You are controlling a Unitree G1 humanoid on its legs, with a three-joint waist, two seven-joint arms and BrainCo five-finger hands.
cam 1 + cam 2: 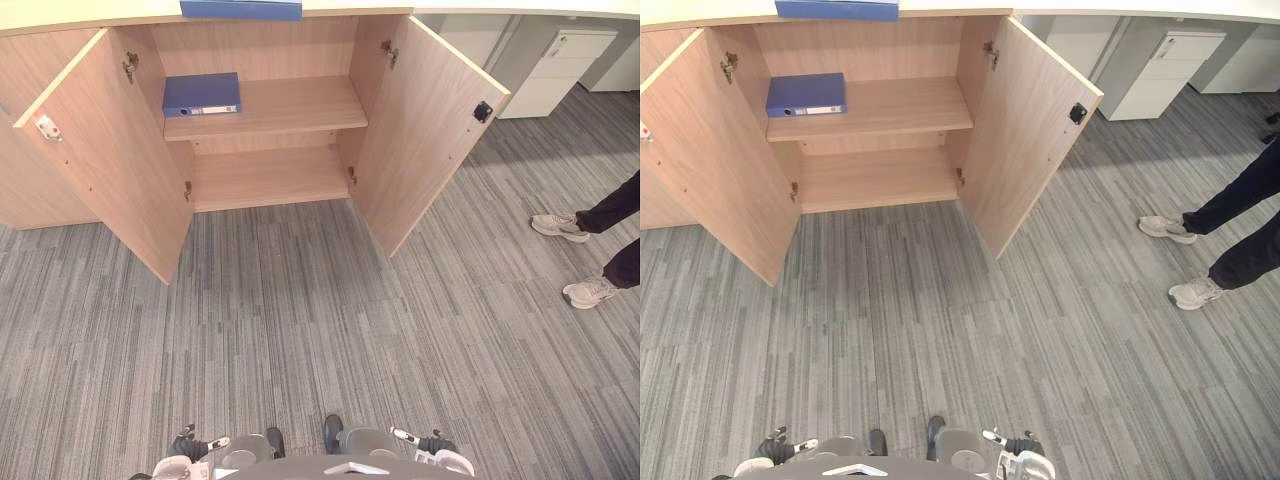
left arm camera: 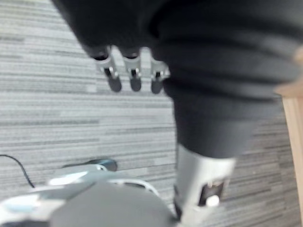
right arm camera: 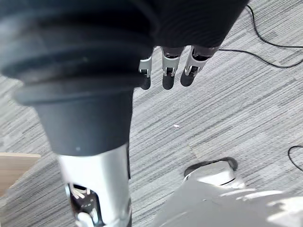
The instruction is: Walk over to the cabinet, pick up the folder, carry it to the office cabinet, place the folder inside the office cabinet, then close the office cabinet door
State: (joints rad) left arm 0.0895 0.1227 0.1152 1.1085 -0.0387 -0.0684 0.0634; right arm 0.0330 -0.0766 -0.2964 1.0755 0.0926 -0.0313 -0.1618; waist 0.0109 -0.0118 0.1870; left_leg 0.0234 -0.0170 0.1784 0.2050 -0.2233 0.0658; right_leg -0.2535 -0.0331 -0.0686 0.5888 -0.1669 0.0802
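At the bottom edge of the frame the left hand (image 1: 192, 445) and the right hand (image 1: 432, 441) hang low at the robot's sides over the grey striped carpet (image 1: 300, 320). In the wrist views the left fingers (image 2: 134, 75) and the right fingers (image 3: 166, 75) point down loosely, relaxed and slack, with nothing in either grasp.

At mid right, a person's dark trouser legs and pale shoes (image 1: 588, 291) stand on the carpet.

In the upper part of the frame the wooden office cabinet (image 1: 270, 175) stands with its left door (image 1: 110, 170) and right door (image 1: 425, 140) both swung wide. A blue folder (image 1: 201, 94) lies flat at the left end of the upper shelf (image 1: 300, 105), its spine towards the robot. The spine carries a white label whose writing is too small to read. A second blue folder (image 1: 240, 9) lies on the cabinet's top at the upper edge. A white drawer unit (image 1: 555, 70) stands at the upper right.
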